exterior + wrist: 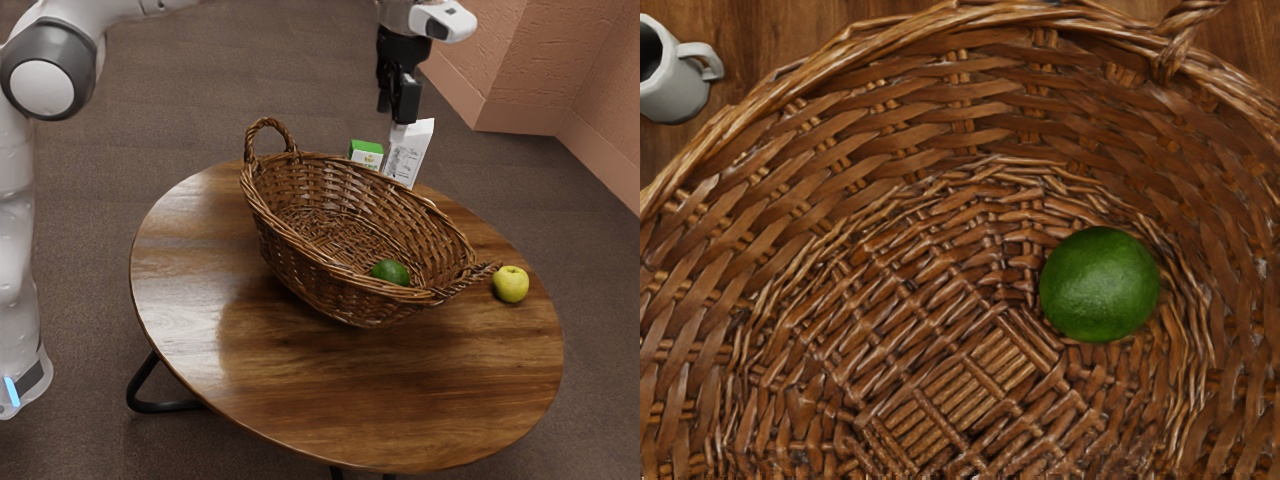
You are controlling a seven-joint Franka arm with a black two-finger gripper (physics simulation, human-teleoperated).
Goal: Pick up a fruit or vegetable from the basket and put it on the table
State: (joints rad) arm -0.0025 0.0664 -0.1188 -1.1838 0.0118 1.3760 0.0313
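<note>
one green fruit (390, 272) in the wicker basket (345, 290), low inside, resting toward the end by the twisted handle (470, 281) at the exterior view's right. it's round, dark green, slightly shiny. wrist view looks down into the basket, same fruit on the woven bottom close to where the side wall starts to rise. gripper (399, 124) is black, hangs up above the basket, well apart from the fruit, pointing down. wide or narrow: can't tell from these views. arm (50, 80) comes in from the exterior view's left, white with grey joints.

other stuff: one yellow-green apple (510, 284) on the table (340, 400), outside the basket, just beside that same handle, stem up. second handle (268, 135) stands up at the basket's opposite end. behind the basket, a green and white box (366, 154) and a taller white carton (408, 155) with dark print, side by side. white mug (672, 85), dark inside, outside the basket near its rim, on the wood. tabletop is round, brown, glossy, on dark metal legs. brown floor (90, 200), pinkish-orange wall (530, 60) beyond.
</note>
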